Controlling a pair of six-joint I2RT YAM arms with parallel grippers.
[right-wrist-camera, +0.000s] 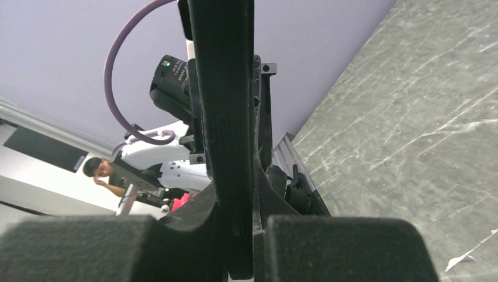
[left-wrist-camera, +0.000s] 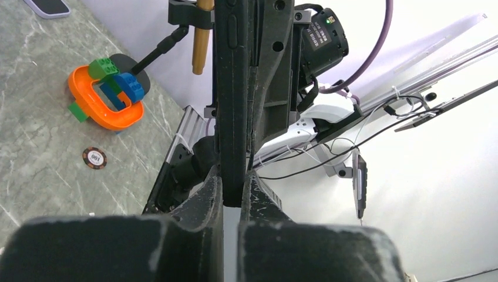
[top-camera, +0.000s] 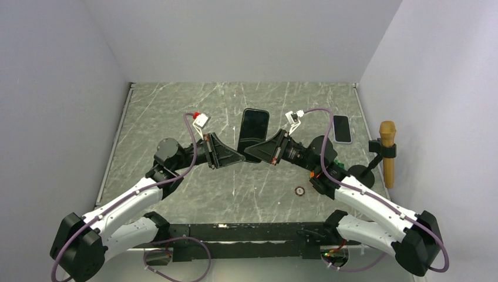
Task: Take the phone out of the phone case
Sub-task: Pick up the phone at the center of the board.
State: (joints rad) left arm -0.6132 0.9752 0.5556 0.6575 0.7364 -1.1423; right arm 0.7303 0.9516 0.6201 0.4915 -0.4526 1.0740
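The black phone in its black case (top-camera: 253, 130) is held up above the table, tilted, between both arms. My left gripper (top-camera: 239, 157) is shut on its lower end from the left. My right gripper (top-camera: 250, 153) is shut on the same end from the right. In the left wrist view the phone (left-wrist-camera: 234, 88) stands edge-on between my gripper's (left-wrist-camera: 235, 189) fingers, with the right arm behind it. In the right wrist view it is also edge-on (right-wrist-camera: 226, 88) inside my gripper (right-wrist-camera: 239, 235). I cannot tell the phone and case apart.
A second phone (top-camera: 342, 128) lies at the table's right side. A brown microphone on a black stand (top-camera: 387, 150) stands at the right edge. A poker chip (top-camera: 300, 190) lies near the right arm. An orange ring with toy blocks (left-wrist-camera: 106, 94) shows in the left wrist view.
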